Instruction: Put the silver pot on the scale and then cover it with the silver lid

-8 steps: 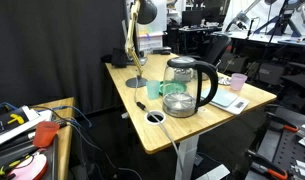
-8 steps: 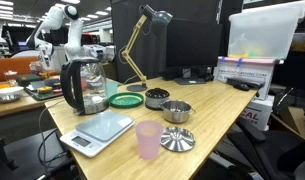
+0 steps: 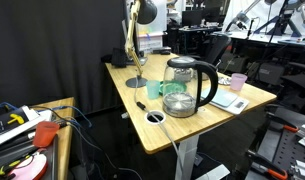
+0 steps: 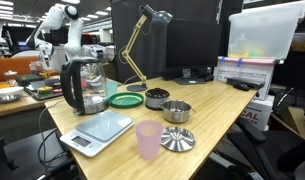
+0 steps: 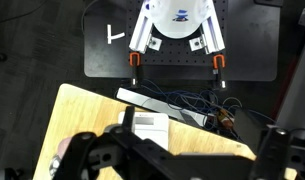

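Note:
The silver pot stands on the wooden table between a darker metal pot and the silver lid, which lies flat near the front edge. The scale is a pale flat slab in front of the glass kettle; it also lies at the table's edge by the pink cup. The white robot arm rises beyond the kettle, away from all of these. In the wrist view my gripper hangs high over the table's edge, open, with nothing between its dark fingers.
A green plate lies beside the kettle and a desk lamp stands at the back. A black cord switch and a cable hole are on the table. The robot's base plate and cables lie below the table edge.

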You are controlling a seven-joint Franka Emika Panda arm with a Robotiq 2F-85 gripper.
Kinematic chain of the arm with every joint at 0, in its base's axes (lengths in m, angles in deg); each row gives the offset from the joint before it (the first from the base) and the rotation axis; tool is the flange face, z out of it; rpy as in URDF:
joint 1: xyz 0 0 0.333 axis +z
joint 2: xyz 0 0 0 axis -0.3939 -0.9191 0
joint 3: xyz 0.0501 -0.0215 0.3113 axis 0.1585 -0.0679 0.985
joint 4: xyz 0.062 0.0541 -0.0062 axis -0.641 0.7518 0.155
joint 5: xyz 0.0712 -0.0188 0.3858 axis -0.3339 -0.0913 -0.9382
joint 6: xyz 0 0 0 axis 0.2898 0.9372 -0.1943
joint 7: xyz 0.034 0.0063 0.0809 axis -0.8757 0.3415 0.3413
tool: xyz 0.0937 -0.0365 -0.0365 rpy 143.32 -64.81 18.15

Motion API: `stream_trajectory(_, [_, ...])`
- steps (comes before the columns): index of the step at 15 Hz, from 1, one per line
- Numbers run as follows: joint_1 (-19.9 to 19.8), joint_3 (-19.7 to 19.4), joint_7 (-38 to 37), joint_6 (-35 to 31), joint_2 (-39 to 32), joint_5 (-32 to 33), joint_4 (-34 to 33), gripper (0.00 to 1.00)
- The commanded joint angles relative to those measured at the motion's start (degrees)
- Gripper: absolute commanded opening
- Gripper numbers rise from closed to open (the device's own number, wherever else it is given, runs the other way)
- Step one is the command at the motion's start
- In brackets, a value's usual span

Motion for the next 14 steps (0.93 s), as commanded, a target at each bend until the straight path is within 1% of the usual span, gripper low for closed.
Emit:
stream_trajectory(1, [0.3,-0.2,-0.2,0.1,0.0,0.1,-0.1,1.00])
stream_trajectory(5, [0.3,-0.2,-0.1,-0.1,-0.2,0.2,0.0,1.00])
stream_trajectory(8, [0.0,-0.3,-0.8,-3.2,-1.7,0.3,0.0,1.00])
stream_trajectory(14, [-0.3,-1.0,-1.3,-11.8,-11.2,-0.6,-1.9,1.00])
